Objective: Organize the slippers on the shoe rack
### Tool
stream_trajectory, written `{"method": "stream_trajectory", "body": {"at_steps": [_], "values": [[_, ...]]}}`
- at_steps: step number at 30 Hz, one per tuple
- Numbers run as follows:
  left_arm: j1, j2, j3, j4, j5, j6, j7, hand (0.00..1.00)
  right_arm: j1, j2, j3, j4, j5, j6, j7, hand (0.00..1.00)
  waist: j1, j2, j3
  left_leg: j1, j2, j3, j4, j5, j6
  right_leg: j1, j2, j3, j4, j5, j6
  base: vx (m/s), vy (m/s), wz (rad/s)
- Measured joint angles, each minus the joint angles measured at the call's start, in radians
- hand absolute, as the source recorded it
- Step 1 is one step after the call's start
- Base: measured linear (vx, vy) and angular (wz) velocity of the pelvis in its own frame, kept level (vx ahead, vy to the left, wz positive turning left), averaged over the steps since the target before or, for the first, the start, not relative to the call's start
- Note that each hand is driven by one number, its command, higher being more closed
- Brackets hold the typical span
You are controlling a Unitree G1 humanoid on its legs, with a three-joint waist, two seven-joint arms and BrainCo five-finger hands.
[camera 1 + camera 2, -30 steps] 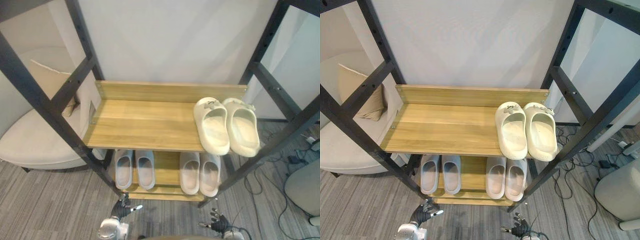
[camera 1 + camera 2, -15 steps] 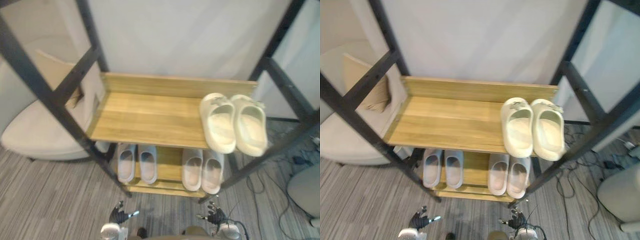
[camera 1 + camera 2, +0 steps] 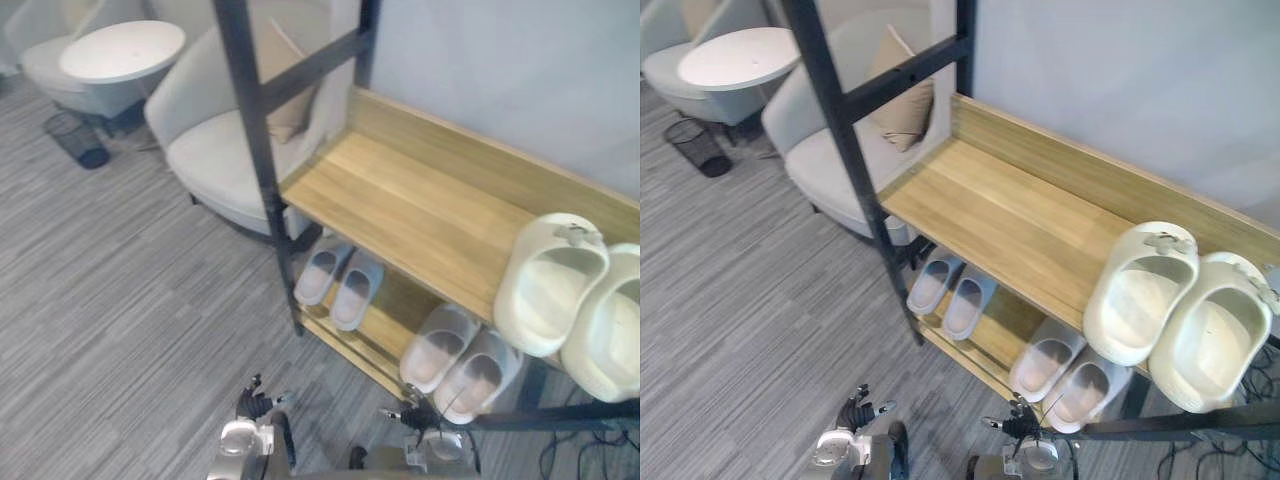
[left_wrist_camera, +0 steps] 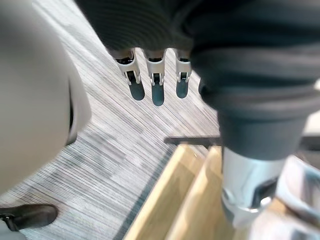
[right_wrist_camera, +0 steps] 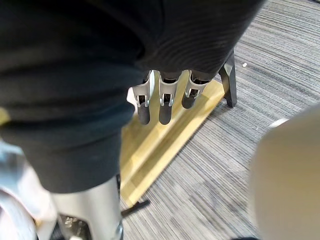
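Note:
A cream pair of slippers (image 3: pixel 560 300) lies on the right end of the rack's upper wooden shelf (image 3: pixel 400 205). On the lower shelf (image 3: pixel 990 330) sit two pale grey pairs, one at the left (image 3: pixel 340 285) and one at the right (image 3: pixel 455 360). My left hand (image 3: pixel 255 403) hangs low over the carpet in front of the rack, fingers (image 4: pixel 156 85) straight and empty. My right hand (image 3: pixel 415 412) hangs just before the right grey pair, its fingers (image 5: pixel 162 102) straight too, holding nothing.
The rack's black frame post (image 3: pixel 255 150) stands at the shelf's left front corner. Left of the rack are a pale armchair (image 3: pixel 215 160) with a tan cushion (image 3: pixel 900 95), a round white table (image 3: pixel 120 50) and a black wire basket (image 3: pixel 75 140) on grey carpet.
The camera has swung left, so the rack now sits to the right and the armchair and table show. Slippers lie as before; both hands stay low and open.

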Motion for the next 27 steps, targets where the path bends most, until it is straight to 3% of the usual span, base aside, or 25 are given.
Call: {"method": "stream_trajectory", "body": {"at_steps": [1, 3, 4, 9, 12, 14, 16, 19, 20, 21, 22, 25, 27], "values": [[-0.003, 0.001, 0.000, 0.015, 0.001, 0.001, 0.000, 0.00, -0.002, -0.005, -0.002, 0.002, 0.000, 0.001, 0.001, 0.00, -0.001, 0.011, 0.000, 0.004, -0.004, 0.002, -0.025, -0.005, -0.014, 0.001, 0.002, -0.003, -0.001, 0.002, 0.012, -0.03, 0.196, 0.71], [-0.015, 0.023, -0.007, 0.033, 0.014, 0.002, 0.002, 0.00, -0.002, 0.004, -0.012, 0.003, 0.000, 0.003, 0.007, 0.00, 0.001, -0.011, 0.005, 0.042, -0.067, -0.020, -0.134, 0.019, -0.015, 0.026, -0.012, 0.005, -0.047, 0.009, 0.044, -0.03, 0.161, 0.59], [-0.007, 0.042, -0.022, 0.035, 0.019, 0.002, 0.002, 0.00, 0.003, 0.012, -0.013, 0.004, 0.000, 0.003, 0.010, 0.00, 0.002, -0.020, -0.002, 0.075, -0.105, -0.029, -0.203, 0.055, -0.004, 0.047, -0.027, 0.015, -0.090, 0.034, 0.056, -0.04, 0.150, 0.45], [0.001, 0.067, -0.030, 0.068, 0.020, 0.001, 0.003, 0.00, -0.016, 0.011, -0.014, 0.016, 0.000, 0.003, 0.014, 0.00, 0.002, -0.020, -0.014, 0.118, -0.174, -0.039, -0.319, 0.116, 0.027, 0.047, -0.066, 0.037, -0.107, 0.045, 0.083, -0.05, 0.099, 0.14], [0.002, 0.082, -0.030, 0.078, 0.019, 0.001, 0.001, 0.00, -0.036, 0.011, -0.013, 0.051, -0.002, 0.007, 0.014, 0.00, 0.000, -0.036, -0.007, 0.150, -0.229, -0.054, -0.365, 0.115, 0.049, 0.029, -0.131, 0.025, -0.015, -0.003, 0.128, -0.02, 0.091, 0.15], [0.002, 0.070, -0.029, 0.088, 0.018, 0.000, 0.004, 0.00, -0.032, 0.004, -0.017, 0.050, -0.005, 0.017, 0.014, 0.00, -0.018, -0.031, -0.008, 0.169, -0.243, -0.092, -0.391, 0.110, 0.060, -0.044, -0.147, 0.058, 0.199, 0.019, 0.140, 0.03, 0.050, 0.51], [0.002, 0.071, -0.023, 0.095, 0.013, 0.000, 0.006, 0.00, -0.035, 0.001, -0.016, 0.043, -0.010, 0.012, 0.016, 0.00, -0.037, -0.013, -0.005, 0.185, -0.222, -0.159, -0.394, 0.110, 0.064, -0.100, -0.078, 0.150, 0.260, -0.001, 0.093, 0.10, 0.052, 0.83], [-0.008, 0.080, -0.017, 0.095, -0.003, -0.001, 0.006, 0.00, -0.029, 0.010, -0.011, 0.044, -0.009, 0.009, 0.015, 0.00, -0.038, -0.043, -0.006, 0.181, -0.220, -0.281, -0.399, 0.113, 0.060, -0.161, 0.053, 0.336, 0.161, -0.002, 0.077, 0.14, -0.071, 1.14], [-0.009, 0.080, -0.017, 0.095, -0.003, -0.001, 0.006, 0.00, -0.027, 0.010, -0.011, 0.044, -0.008, 0.009, 0.015, 0.00, -0.038, -0.046, -0.008, 0.178, -0.225, -0.296, -0.395, 0.112, 0.052, -0.156, 0.057, 0.345, 0.122, 0.011, 0.064, 0.16, -0.160, 1.28], [-0.010, 0.082, -0.013, 0.095, -0.003, -0.002, 0.006, 0.00, -0.019, 0.011, -0.008, 0.046, -0.007, 0.010, 0.016, 0.00, -0.037, -0.068, -0.013, 0.169, -0.254, -0.335, -0.382, 0.108, 0.042, -0.156, 0.036, 0.341, 0.038, 0.073, 0.051, 0.12, -0.142, 1.01], [-0.010, 0.073, -0.002, 0.104, -0.003, -0.001, 0.006, 0.00, -0.019, 0.008, -0.004, 0.049, 0.000, 0.010, 0.018, 0.00, -0.038, -0.065, -0.014, 0.170, -0.255, -0.366, -0.367, 0.098, 0.038, -0.143, 0.029, 0.324, 0.052, 0.069, 0.052, 0.23, -0.202, 1.07], [-0.005, 0.042, 0.023, 0.101, -0.016, -0.003, 0.006, 0.00, -0.036, 0.002, 0.003, 0.048, 0.000, 0.010, 0.020, 0.00, -0.023, -0.006, -0.030, 0.164, -0.237, -0.437, -0.366, 0.092, 0.026, -0.095, 0.034, 0.237, -0.005, 0.059, 0.043, 0.31, -0.153, 0.74], [-0.002, 0.033, 0.027, 0.100, -0.022, -0.003, 0.006, 0.00, -0.037, 0.007, 0.003, 0.047, 0.000, 0.010, 0.025, 0.00, -0.026, -0.004, -0.030, 0.158, -0.229, -0.448, -0.341, 0.086, 0.016, -0.051, 0.032, 0.187, -0.026, 0.059, 0.043, 0.19, -0.097, 0.91]]}}
